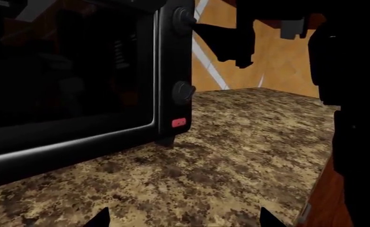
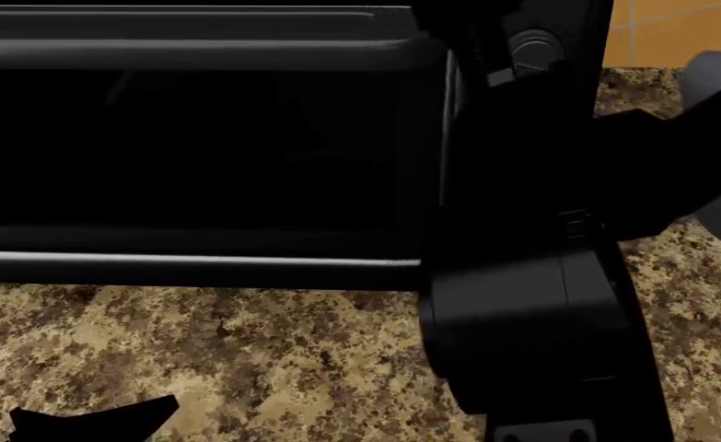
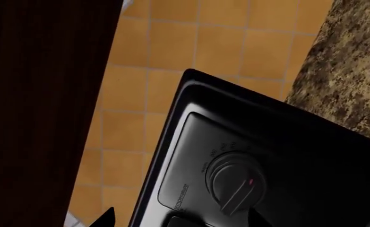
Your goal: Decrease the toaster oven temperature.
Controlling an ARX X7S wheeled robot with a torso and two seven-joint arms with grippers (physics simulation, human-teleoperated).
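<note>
The toaster oven (image 1: 71, 71) is a black box with a dark glass door, standing on a speckled countertop. Its right panel carries an upper knob (image 1: 183, 19), a lower knob (image 1: 183, 92) and a red button (image 1: 179, 123). In the head view its black frame edge (image 2: 188, 260) runs under the door. My right gripper (image 1: 226, 42) is open and reaches at the upper knob. In the right wrist view that knob (image 3: 237, 184) has a red dot and lies just ahead of the spread gripper (image 3: 181, 220). My left gripper (image 1: 185, 221) is open and empty, low over the countertop.
The granite countertop (image 1: 235, 156) stretches in front of and right of the oven. An orange tiled wall (image 3: 172, 47) stands behind it. My right arm (image 2: 532, 304) hides the oven's control panel in the head view. A dark cabinet side (image 3: 39, 94) is close by.
</note>
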